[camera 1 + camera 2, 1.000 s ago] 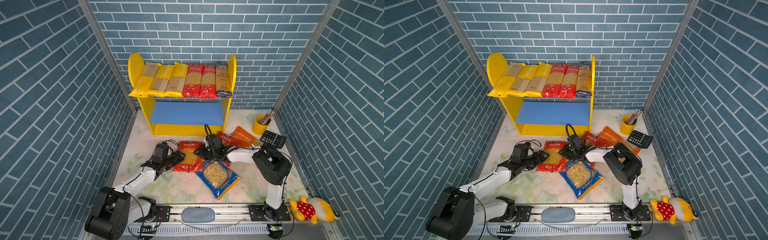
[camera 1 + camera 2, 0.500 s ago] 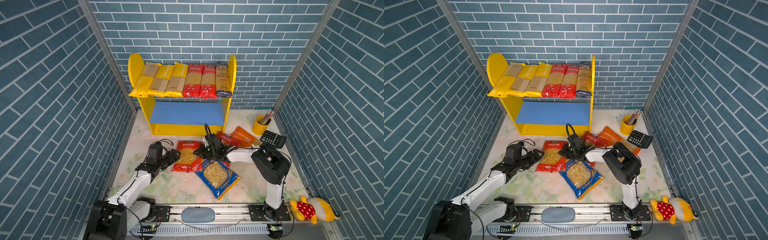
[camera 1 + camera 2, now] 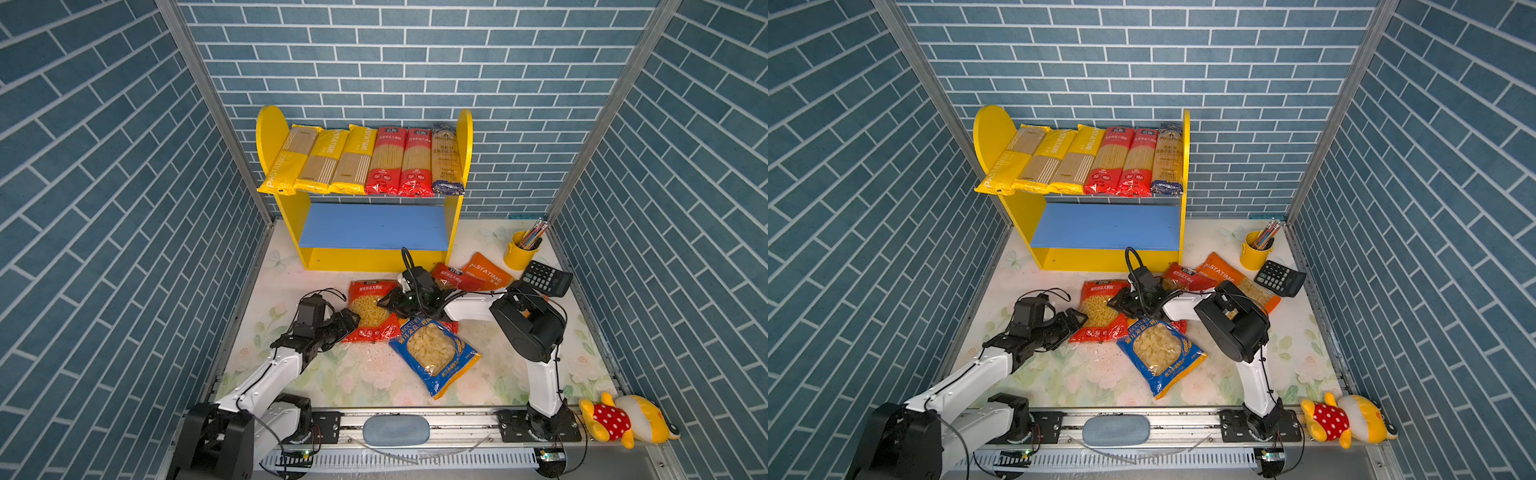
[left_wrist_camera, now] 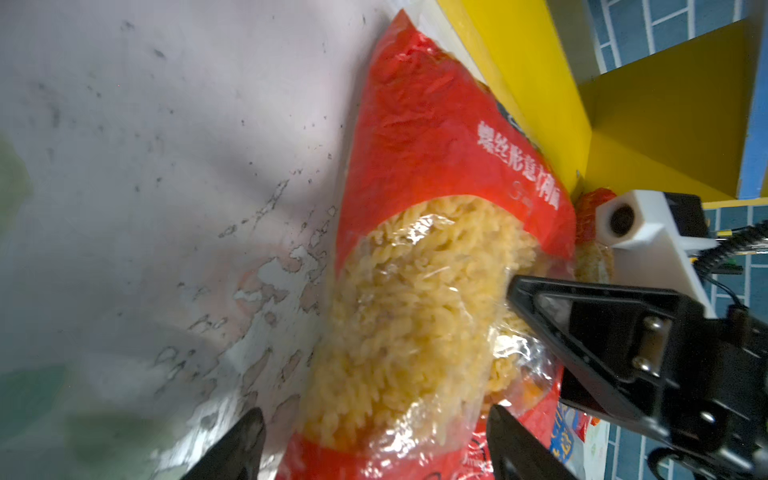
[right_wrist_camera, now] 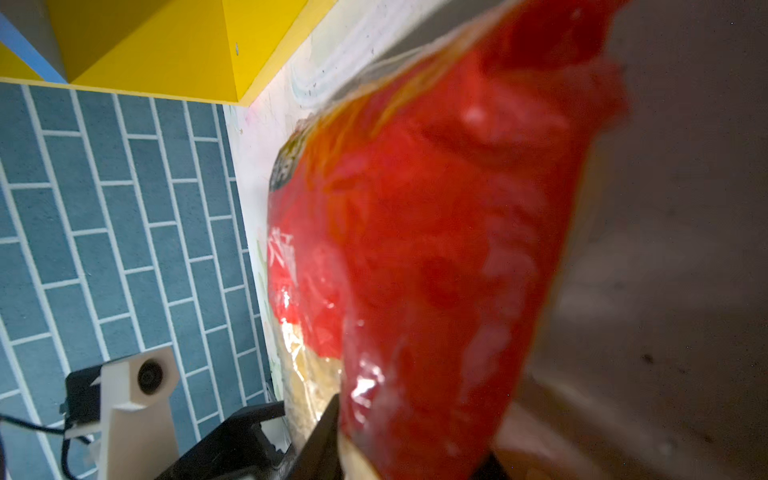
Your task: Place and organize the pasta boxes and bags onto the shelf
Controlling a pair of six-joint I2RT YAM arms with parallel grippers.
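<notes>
Yellow pencil cup (image 3: 518,254) just beside black calculator (image 3: 545,278); plush toy (image 3: 623,419) (red-dotted) well apart.

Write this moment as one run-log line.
stage: red fusilli bag on table | left gripper: open, astride bag | right gripper: at bag, grip unclear | shelf top: six spaghetti packs

- Blue lower board (image 3: 374,226) of the shelf (image 3: 270,137): bare across its width, front open between the yellow side panels.
- Upper board: filled panel to panel by six spaghetti packs (image 3: 361,160).
- Centre of the mat (image 3: 353,378): crowded by the red fusilli bag (image 3: 370,307), blue bag (image 3: 432,353), orange bag (image 3: 486,272), left arm (image 3: 274,374) and right arm (image 3: 473,307).
- Right centre: pencil cup (image 3: 517,253) and calculator (image 3: 544,278) stand near the wall.
- Lower left and lower right of the mat: bare.
</notes>
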